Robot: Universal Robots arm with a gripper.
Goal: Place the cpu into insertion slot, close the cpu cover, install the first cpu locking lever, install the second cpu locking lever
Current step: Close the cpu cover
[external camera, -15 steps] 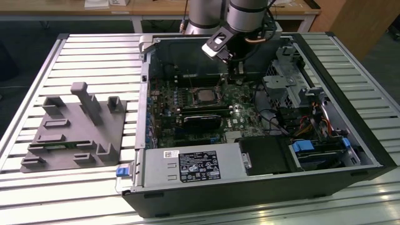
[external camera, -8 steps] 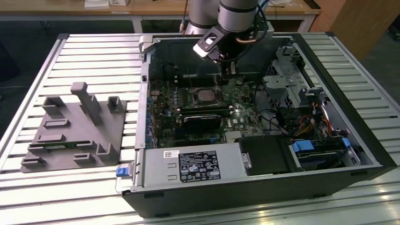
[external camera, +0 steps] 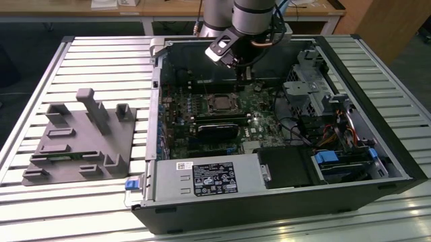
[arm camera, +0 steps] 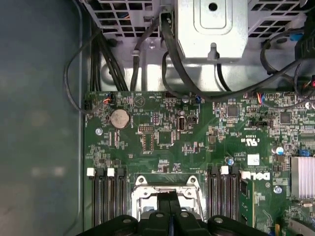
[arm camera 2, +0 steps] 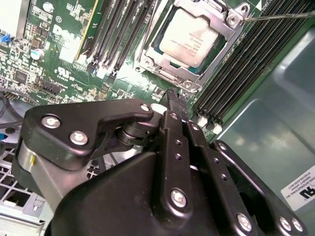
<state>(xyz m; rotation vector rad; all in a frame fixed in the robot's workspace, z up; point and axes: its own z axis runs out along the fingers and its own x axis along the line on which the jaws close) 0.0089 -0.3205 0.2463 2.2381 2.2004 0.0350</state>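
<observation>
Exterior view: the gripper [external camera: 246, 75] hangs over the edge of the motherboard [external camera: 266, 126], just beside the socket [external camera: 220, 103]. Second wrist view: fingers [arm camera 2: 171, 115] together, empty; the cpu [arm camera 2: 189, 35] lies in the socket, cover [arm camera 2: 225, 25] down around it. First wrist view: fingertips [arm camera: 162, 202] meet over the cover.

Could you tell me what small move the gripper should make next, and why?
Probably shift toward the locking lever: the cpu sits in its socket under the cpu cover, and the shut gripper hovers beside it, holding nothing.
</observation>
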